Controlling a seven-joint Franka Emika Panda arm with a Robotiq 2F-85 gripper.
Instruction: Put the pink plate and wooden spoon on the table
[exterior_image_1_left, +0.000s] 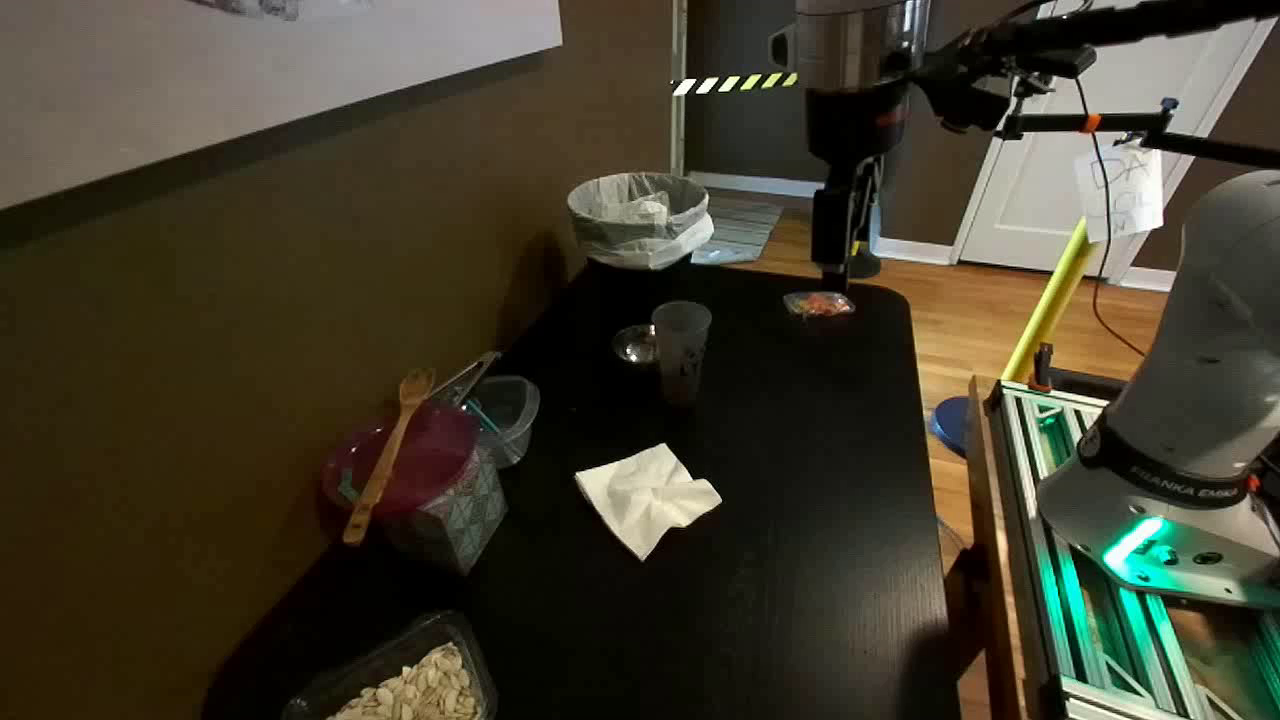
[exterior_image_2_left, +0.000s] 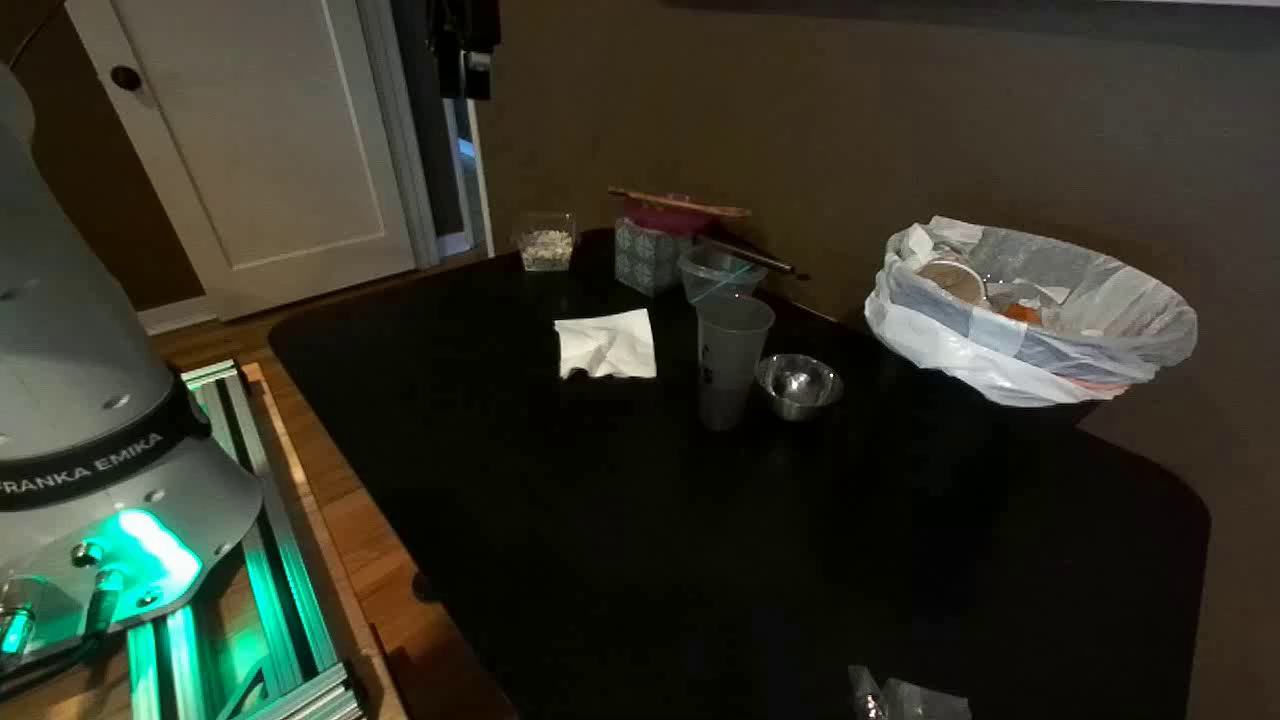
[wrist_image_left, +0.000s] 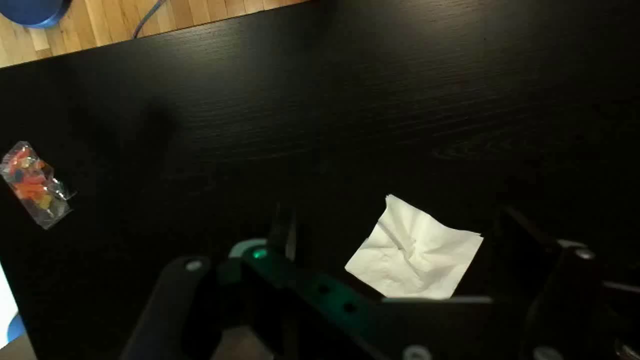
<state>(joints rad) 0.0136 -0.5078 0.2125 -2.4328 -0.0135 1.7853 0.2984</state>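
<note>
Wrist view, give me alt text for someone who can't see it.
An open gripper over a black table, with a creased white napkin lying there, seen between the jaws. A clear packet of colorful pieces lies near the picture's left edge; wood floor shows at top left.

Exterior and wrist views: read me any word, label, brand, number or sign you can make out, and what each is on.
"FRANKA EMIKA": on the dark band at the foot of the robot arm, in both exterior views.
White paper sheet: large marks, too blurred to read surely.
Translucent cup: dark print, too small and blurred to read.
Wrist view: no readable text.
</note>
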